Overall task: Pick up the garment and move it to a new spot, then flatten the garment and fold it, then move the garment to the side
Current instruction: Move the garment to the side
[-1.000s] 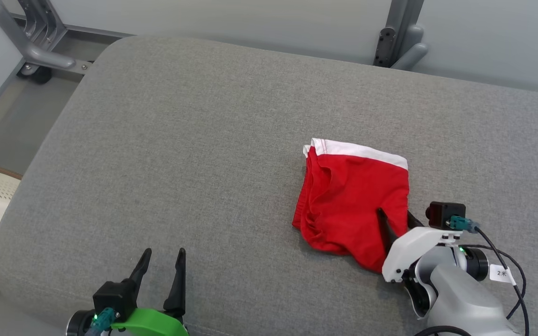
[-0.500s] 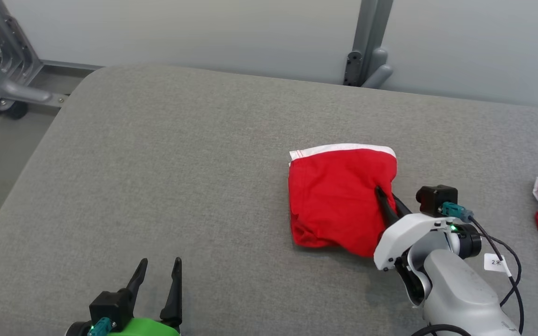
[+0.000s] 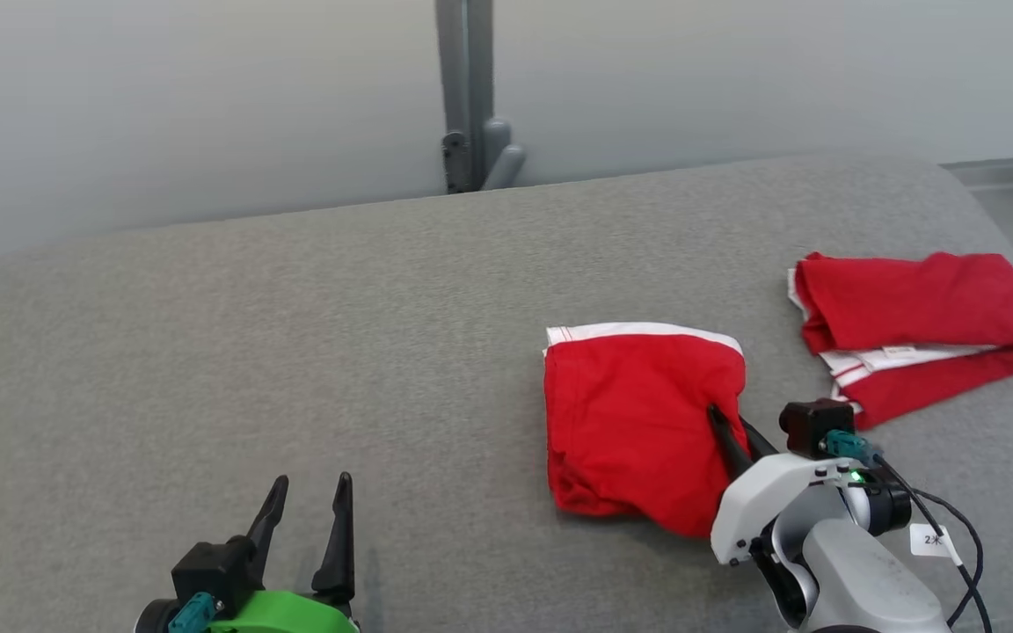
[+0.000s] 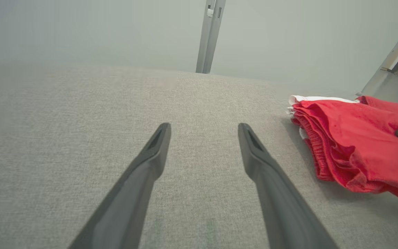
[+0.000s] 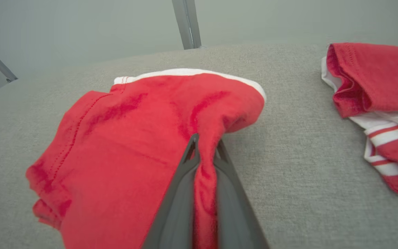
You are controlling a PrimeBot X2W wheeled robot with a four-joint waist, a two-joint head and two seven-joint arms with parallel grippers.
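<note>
Garment [image 3: 630, 422] pinched by right gripper [image 3: 725, 415]; left gripper [image 3: 313, 479] splayed, idle. Lift low, slide slow twd side, w/o opening fold.

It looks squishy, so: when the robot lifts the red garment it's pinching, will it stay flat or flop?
Probably floppy: the red garment bunches into a ridge where the right gripper pinches it. It is likely light, being thin cloth with soft wrinkles. It shouldn't roll, but may drag on the grey cushion.

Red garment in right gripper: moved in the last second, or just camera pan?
Yes, rightward: the red garment was left of the wall post, now right of it and nearer the second garment.
</note>
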